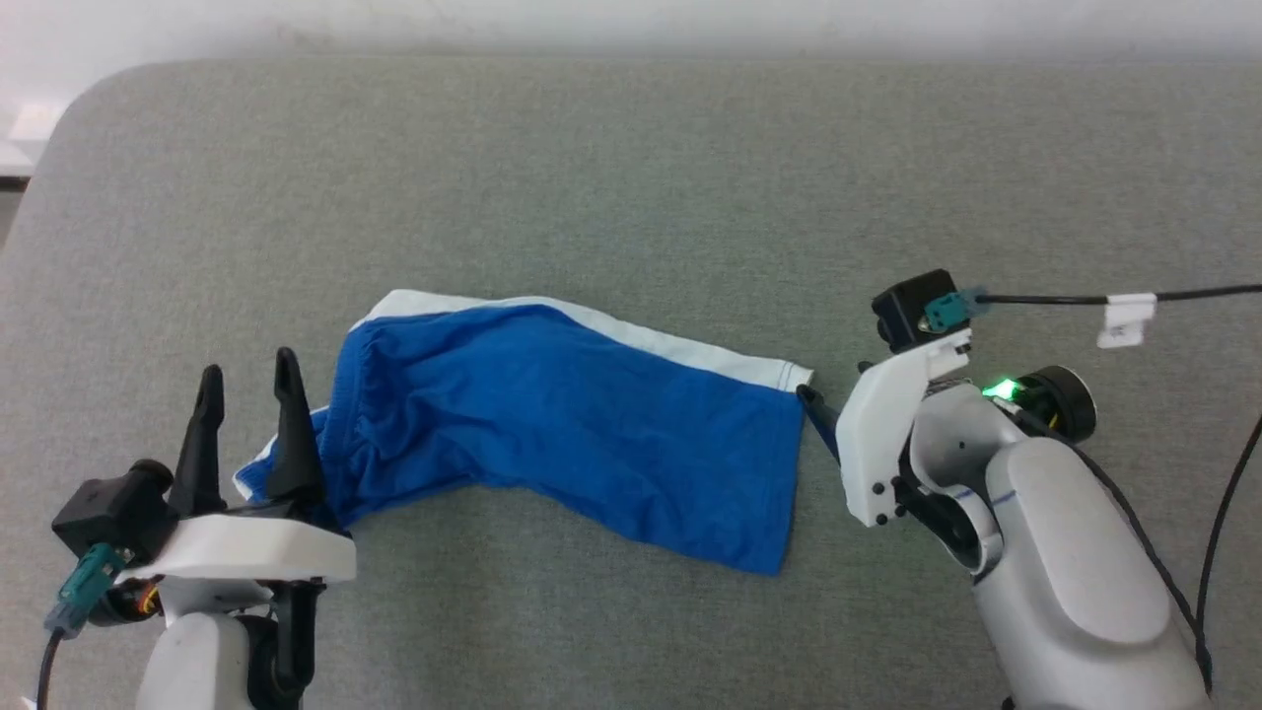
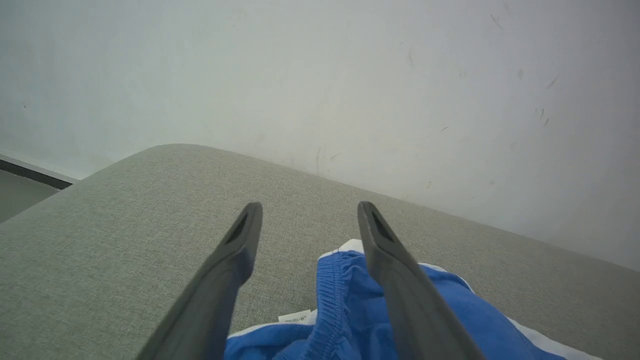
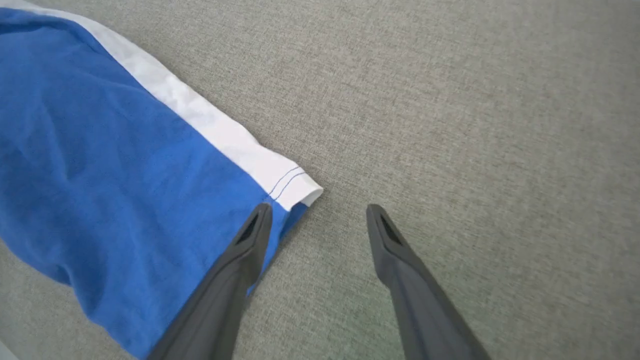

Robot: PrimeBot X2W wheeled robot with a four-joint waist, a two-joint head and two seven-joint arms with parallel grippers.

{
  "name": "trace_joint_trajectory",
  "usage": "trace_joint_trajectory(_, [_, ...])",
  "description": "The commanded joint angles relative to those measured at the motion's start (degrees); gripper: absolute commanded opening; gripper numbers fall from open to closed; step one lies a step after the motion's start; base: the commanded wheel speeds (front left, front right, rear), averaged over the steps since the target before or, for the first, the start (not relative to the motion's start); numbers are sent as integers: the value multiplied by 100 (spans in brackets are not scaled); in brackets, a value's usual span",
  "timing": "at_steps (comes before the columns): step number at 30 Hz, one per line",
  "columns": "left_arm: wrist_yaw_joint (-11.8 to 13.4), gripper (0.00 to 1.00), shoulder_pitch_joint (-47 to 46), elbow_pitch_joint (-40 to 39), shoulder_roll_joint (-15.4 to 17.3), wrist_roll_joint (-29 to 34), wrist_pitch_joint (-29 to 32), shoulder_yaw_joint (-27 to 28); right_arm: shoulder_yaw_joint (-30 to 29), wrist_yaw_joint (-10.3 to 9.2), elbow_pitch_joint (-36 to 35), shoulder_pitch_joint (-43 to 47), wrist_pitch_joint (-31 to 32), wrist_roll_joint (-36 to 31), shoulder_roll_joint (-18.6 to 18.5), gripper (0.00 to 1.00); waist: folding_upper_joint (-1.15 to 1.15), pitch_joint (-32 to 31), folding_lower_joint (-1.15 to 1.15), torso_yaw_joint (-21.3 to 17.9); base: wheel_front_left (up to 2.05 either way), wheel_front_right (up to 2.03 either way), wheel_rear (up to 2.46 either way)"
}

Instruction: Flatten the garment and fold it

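**Between two open grippers, blue shorts lie spread on a grey surface**

Across the grey woven surface [image 1: 631, 148], which has a rounded far-left corner and runs back to a pale, scuffed wall [image 2: 350, 75], the garment [image 1: 552, 414] lies roughly flat and stretched left to right, sagging along its near edge. Its white stripe [image 3: 200, 112] runs along the far edge.

At the garment's left end, the left gripper [image 1: 248, 365] stands with its fingers apart and pointing away from the robot. One finger shows over bare surface and the other crosses the gathered waistband [image 2: 332, 295]. Nothing is clamped between them. Whether that finger touches the cloth cannot be told.

At the right end, the right gripper [image 3: 320, 209] also has its fingers spread. One tip sits over the corner of the leg hem, just below the stripe's end, and the other is over bare surface beside it. It grips nothing.

The head view shows the whole garment and a black cable [image 1: 1045, 299] with a white tag [image 1: 1127, 320] at the right wrist. The left wrist view adds a small white label [image 2: 296, 316] by the waistband, and the right wrist view shows the hem's double stitching [image 3: 287, 181].
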Motion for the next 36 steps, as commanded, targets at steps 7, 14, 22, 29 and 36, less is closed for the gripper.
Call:
trace_joint_trajectory(7, [-309,100,-204,165,-206,241,-26,202,308,-4,941,-410,-53,-38,3,100,-1,230,0,226,0,0,0])
trace_joint_trajectory(14, [-439,100,-254,332,-282,329,-26,302,577,-4,1337,-515,-347,5,3,100,-1,295,0,251,0,0,0])
trace_joint_trajectory(22, [-510,100,-278,463,-293,349,-27,372,671,-4,1404,-652,-740,308,3,0,-1,300,0,137,0,0,0])
trace_joint_trajectory(29, [-543,100,-438,608,-239,283,51,277,216,-4,1016,-446,-1108,397,3,0,-1,142,0,17,0,0,0])
trace_joint_trajectory(36, [-413,100,-1046,633,20,235,1560,50,-81,-4,50,354,-1275,626,3,0,-1,63,0,-177,0,0,0])
